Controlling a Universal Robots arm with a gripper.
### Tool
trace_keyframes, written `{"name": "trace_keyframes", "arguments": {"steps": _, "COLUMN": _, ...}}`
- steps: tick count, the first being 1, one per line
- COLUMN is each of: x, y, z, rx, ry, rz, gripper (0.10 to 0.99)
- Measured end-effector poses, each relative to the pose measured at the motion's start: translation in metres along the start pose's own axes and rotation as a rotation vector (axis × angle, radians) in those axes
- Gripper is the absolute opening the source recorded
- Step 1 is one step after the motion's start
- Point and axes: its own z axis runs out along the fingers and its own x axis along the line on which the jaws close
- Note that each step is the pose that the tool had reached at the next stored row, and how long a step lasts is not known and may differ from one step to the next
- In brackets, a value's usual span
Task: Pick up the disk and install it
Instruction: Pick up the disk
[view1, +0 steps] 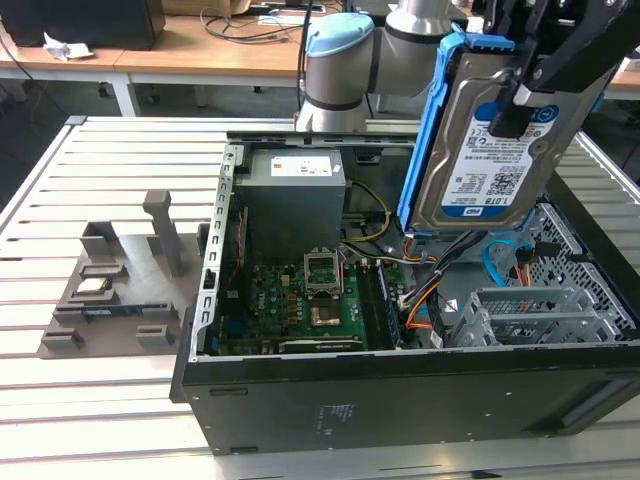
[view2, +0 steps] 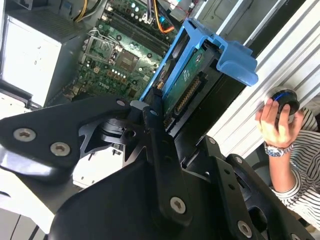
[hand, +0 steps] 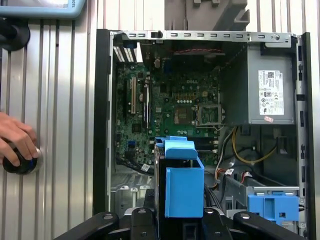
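Disk (view1: 495, 150) is hanging in the air above the open computer case (view1: 400, 410), standing on edge and tilted, with its white-and-blue label facing the exterior camera. The gripper (view1: 515, 100) is pinching it across its 2 flat faces: in the exterior view 1 black finger is lying over the label, and in the second wrist view the jaws are pressing on the disk (view2: 192, 82) from both sides. The blue carrier rail (view1: 425, 140) is running round the drive's edges, and in the first wrist view its blue end (hand: 184, 192) is pointing toward the motherboard (hand: 175, 107).

In the exterior view the disk is hovering over the cables, near the metal drive cage (view1: 540, 310) at the exterior view's right, and appears clear of the case. The grey power supply (view1: 295, 195) is sitting at the far end of the case, beside the motherboard (view1: 290, 305). The case is lying on its side on a slatted metal table (view1: 100, 160), and a grey fixture (view1: 120, 280) is resting close beside it at the exterior view's left.

A person's hand (hand: 17, 142) is resting on a black round knob (hand: 20, 162) on the table, beside the case.
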Motion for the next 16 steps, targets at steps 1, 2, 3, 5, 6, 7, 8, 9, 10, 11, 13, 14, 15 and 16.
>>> {"name": "trace_keyframes", "arguments": {"steps": 1, "x": 0.0, "y": -0.0028, "z": -0.0002, "rx": 0.0, "ry": 0.0, "rz": 0.0, "gripper": 0.353}}
{"name": "trace_keyframes", "arguments": {"steps": 2, "x": 0.0, "y": -0.007, "z": -0.0004, "rx": 0.0, "ry": 0.0, "rz": 0.0, "gripper": 0.353}}
{"name": "trace_keyframes", "arguments": {"steps": 3, "x": 0.0, "y": -0.0095, "z": -0.0006, "rx": 0.0, "ry": 0.0, "rz": 0.0, "gripper": 0.353}}
{"name": "trace_keyframes", "arguments": {"steps": 5, "x": 0.0, "y": -0.0191, "z": -0.0012, "rx": 0.0, "ry": 0.0, "rz": 0.0, "gripper": 0.353}}
{"name": "trace_keyframes", "arguments": {"steps": 6, "x": 0.0, "y": -0.0226, "z": -0.0014, "rx": 0.0, "ry": -0.0001, "rz": 0.0, "gripper": 0.353}}
{"name": "trace_keyframes", "arguments": {"steps": 7, "x": 0.0, "y": -0.0245, "z": -0.0015, "rx": 0.0, "ry": -0.0001, "rz": 0.0, "gripper": 0.353}}
{"name": "trace_keyframes", "arguments": {"steps": 8, "x": 0.0, "y": -0.0286, "z": -0.0018, "rx": 0.0, "ry": 0.0, "rz": 0.0, "gripper": 0.353}}
{"name": "trace_keyframes", "arguments": {"steps": 9, "x": 0.0, "y": -0.0317, "z": -0.002, "rx": 0.0, "ry": 0.0, "rz": 0.0, "gripper": 0.353}}
{"name": "trace_keyframes", "arguments": {"steps": 10, "x": 0.0, "y": -0.0339, "z": -0.0021, "rx": 0.0, "ry": 0.0, "rz": 0.0, "gripper": 0.353}}
{"name": "trace_keyframes", "arguments": {"steps": 11, "x": 0.0, "y": -0.0382, "z": -0.0024, "rx": 0.0, "ry": 0.0001, "rz": 0.0, "gripper": 0.353}}
{"name": "trace_keyframes", "arguments": {"steps": 13, "x": 0.0, "y": -0.0462, "z": -0.0029, "rx": 0.0, "ry": 0.0, "rz": 0.0, "gripper": 0.353}}
{"name": "trace_keyframes", "arguments": {"steps": 14, "x": 0.0, "y": -0.0491, "z": -0.0031, "rx": 0.0, "ry": 0.0, "rz": 0.0, "gripper": 0.353}}
{"name": "trace_keyframes", "arguments": {"steps": 15, "x": 0.0, "y": -0.0554, "z": -0.0033, "rx": 0.0, "ry": 0.0, "rz": 0.0, "gripper": 0.353}}
{"name": "trace_keyframes", "arguments": {"steps": 16, "x": 0.0, "y": -0.0579, "z": -0.0033, "rx": 0.0, "ry": 0.0, "rz": 0.0, "gripper": 0.353}}
